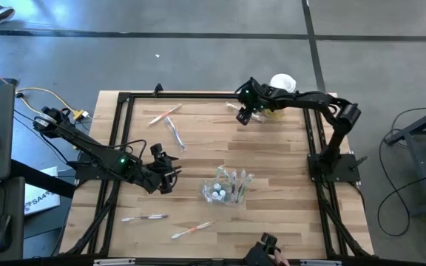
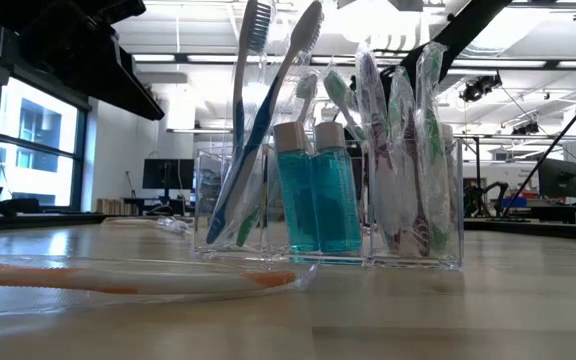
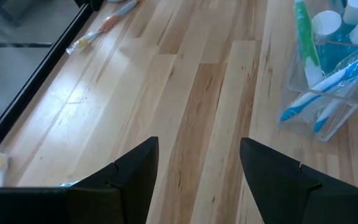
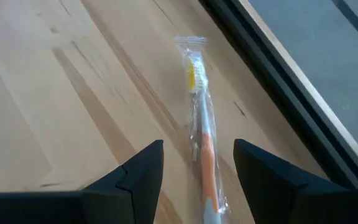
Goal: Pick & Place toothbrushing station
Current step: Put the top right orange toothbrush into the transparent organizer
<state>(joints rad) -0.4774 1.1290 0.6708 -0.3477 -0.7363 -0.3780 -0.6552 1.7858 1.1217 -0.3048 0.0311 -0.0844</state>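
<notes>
One clear toothbrushing station (image 1: 228,186) stands on the wooden table (image 1: 272,155), holding upright toothbrushes and blue white-capped bottles (image 2: 318,188). Just beside the station, on its left-arm side, the left gripper (image 1: 170,176) hovers with jaws spread, holding nothing. Well apart from the station, at the table's far edge, the right gripper (image 4: 197,180) hangs released over a wrapped orange toothbrush (image 4: 201,134).

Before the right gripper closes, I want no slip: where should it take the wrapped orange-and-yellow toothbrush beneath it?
Grip the wrapped orange-and-yellow toothbrush mid-handle, coming straight down. It lies flat on the table, running between the open right gripper's fingers, so closing would likely pinch across its narrow width.
</notes>
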